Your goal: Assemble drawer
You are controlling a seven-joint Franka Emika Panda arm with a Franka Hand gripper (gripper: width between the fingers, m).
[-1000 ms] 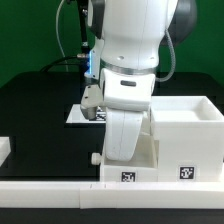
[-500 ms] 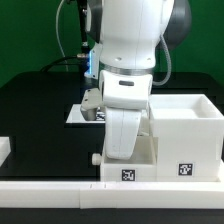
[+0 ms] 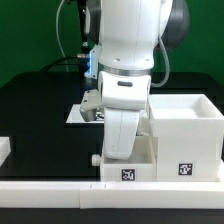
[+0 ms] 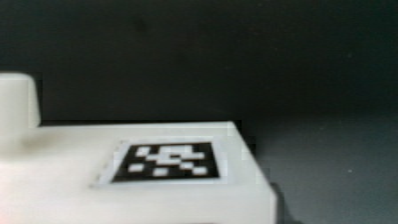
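The large white drawer case point(image 3: 186, 130) stands open-topped at the exterior view's right, with a tag on its front. A small white tray point(image 3: 135, 172), with a tag on its front and a knob point(image 3: 96, 157) on its left end, sits against the case's left side. My arm reaches straight down over this tray, and my gripper point(image 3: 120, 148) is low at the tray with its fingertips hidden. The wrist view shows a white tagged surface point(image 4: 169, 163) very close, with a white rounded part point(image 4: 15, 105) beside it. No fingers show there. The second tray is out of view.
A long low white border rail point(image 3: 50, 192) runs along the front, and another piece of it point(image 3: 4, 150) sits at the exterior view's left edge. The marker board point(image 3: 78, 114) lies on the black table behind my arm. A green wall stands at the back.
The arm's upper part has shifted very slightly to the exterior view's left. The tray and the case have moved slightly to the back.
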